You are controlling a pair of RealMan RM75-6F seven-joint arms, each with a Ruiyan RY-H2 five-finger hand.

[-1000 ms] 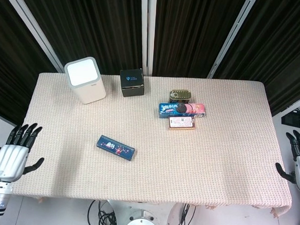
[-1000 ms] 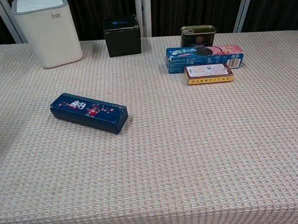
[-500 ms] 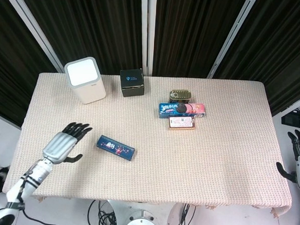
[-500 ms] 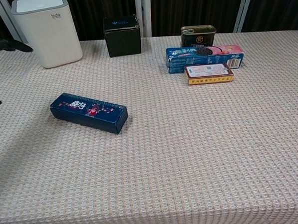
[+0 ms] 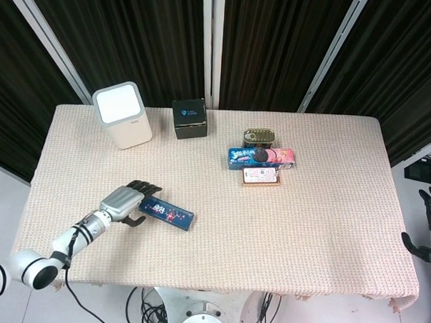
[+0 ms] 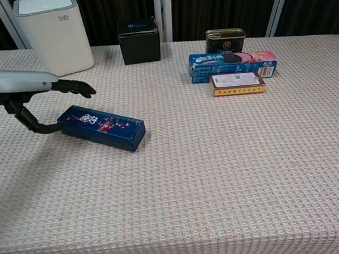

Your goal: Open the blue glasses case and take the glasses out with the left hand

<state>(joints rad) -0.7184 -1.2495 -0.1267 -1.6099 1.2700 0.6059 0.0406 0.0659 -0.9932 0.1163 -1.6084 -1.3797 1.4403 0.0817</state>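
The blue glasses case [image 5: 167, 211] lies closed and slanted on the beige tablecloth, left of centre; the chest view shows it as a long dark blue box [image 6: 101, 128]. My left hand [image 5: 128, 200] is at the case's left end with its fingers apart. In the chest view the left hand [image 6: 25, 92] stretches its fingers [image 6: 76, 86] above that end, while the thumb reaches down to the case's near left corner. It holds nothing. My right hand [image 5: 429, 224] hangs off the table's right edge, fingers apart and empty. The glasses are hidden.
At the back left stands a white bin [image 5: 122, 114], with a black box [image 5: 189, 118] beside it. Right of centre sit a tin can [image 5: 259, 138], a blue biscuit box [image 5: 262, 158] and a small orange box [image 5: 261, 177].
My left hand has come in from beyond the table's left edge, across the cloth to the case's left end. The right hand has shifted slightly. The case has not moved.
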